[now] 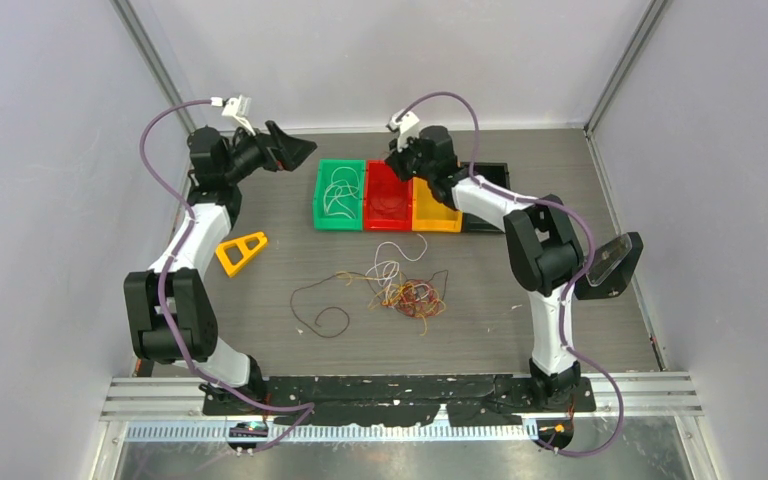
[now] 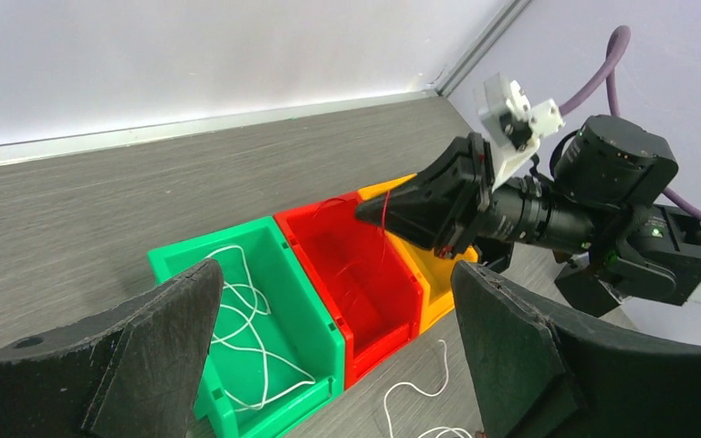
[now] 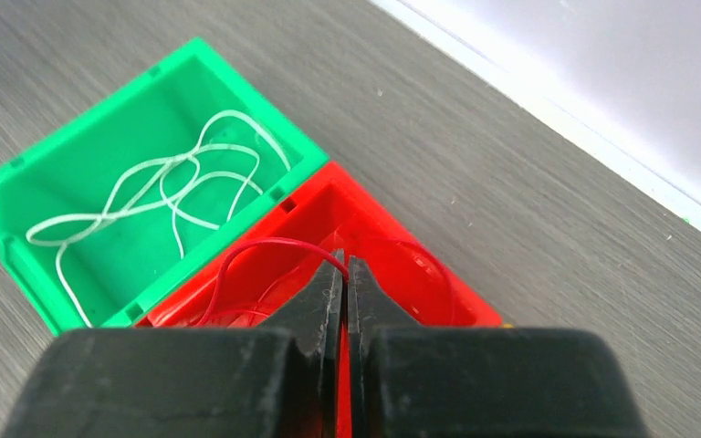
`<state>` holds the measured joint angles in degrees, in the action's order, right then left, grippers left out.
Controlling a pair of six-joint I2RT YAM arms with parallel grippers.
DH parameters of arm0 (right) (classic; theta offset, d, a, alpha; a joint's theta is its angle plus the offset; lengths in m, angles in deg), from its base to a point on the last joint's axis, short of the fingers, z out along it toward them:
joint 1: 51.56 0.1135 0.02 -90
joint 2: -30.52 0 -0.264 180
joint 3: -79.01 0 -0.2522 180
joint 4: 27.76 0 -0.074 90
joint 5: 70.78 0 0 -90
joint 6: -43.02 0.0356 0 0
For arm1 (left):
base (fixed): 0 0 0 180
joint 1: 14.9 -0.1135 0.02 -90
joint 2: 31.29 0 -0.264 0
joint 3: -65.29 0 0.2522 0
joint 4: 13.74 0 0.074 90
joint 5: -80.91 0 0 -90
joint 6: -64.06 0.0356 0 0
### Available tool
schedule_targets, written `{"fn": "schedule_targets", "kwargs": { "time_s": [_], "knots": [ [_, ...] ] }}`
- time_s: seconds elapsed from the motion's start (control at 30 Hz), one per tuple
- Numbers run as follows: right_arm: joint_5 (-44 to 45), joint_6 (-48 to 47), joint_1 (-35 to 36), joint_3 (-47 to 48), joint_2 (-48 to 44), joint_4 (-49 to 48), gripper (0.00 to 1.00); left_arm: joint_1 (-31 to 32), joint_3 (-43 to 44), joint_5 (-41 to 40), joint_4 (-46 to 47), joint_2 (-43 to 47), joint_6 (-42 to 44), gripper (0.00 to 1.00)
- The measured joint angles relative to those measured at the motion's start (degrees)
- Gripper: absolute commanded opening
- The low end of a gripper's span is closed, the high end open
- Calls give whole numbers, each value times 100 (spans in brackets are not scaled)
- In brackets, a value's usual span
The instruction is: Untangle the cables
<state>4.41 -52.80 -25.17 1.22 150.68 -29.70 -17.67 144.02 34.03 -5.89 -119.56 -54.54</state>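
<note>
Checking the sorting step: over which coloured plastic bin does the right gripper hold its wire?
The red plastic bin, set between the green bin and the orange bin: the shut right gripper pinches a thin red wire above it.

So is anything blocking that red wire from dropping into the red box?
Nothing visible does. The right gripper pinches the red wire right above the open red bin, and the wire's loop hangs down into it.

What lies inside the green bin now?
Whitish cables lie looped on the floor of the green bin, nothing else. Where loops cross, the lower stretches are covered.
</note>
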Motion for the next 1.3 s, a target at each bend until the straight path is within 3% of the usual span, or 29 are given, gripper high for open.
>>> {"fn": "schedule_targets", "kwargs": {
  "time_s": [0.13,0.2,0.47,0.63,0.7,0.93,1.17,1.3],
  "knots": [
    [273,-649,214,-4,2,498,6,-35,-31,22,-4,0,57,98],
    [376,-846,273,33,2,863,12,-37,-46,37,-9,0,59,97],
    [529,-1150,243,354,7,1963,47,-37,-59,74,-79,13,107,98],
    [446,-1193,214,396,-136,2500,78,-37,-59,105,-190,74,192,97],
    [382,-1213,199,396,-254,2688,83,-39,-59,107,-229,105,219,98],
    [-142,-1357,68,393,-881,3272,86,-94,-59,142,-433,177,363,98],
    [-765,-1329,-48,573,-1051,3729,68,-114,-61,269,-686,291,555,98],
    [-1259,-1272,-177,986,-973,4203,68,-101,-63,706,-1279,603,1123,97]
  ]
}}
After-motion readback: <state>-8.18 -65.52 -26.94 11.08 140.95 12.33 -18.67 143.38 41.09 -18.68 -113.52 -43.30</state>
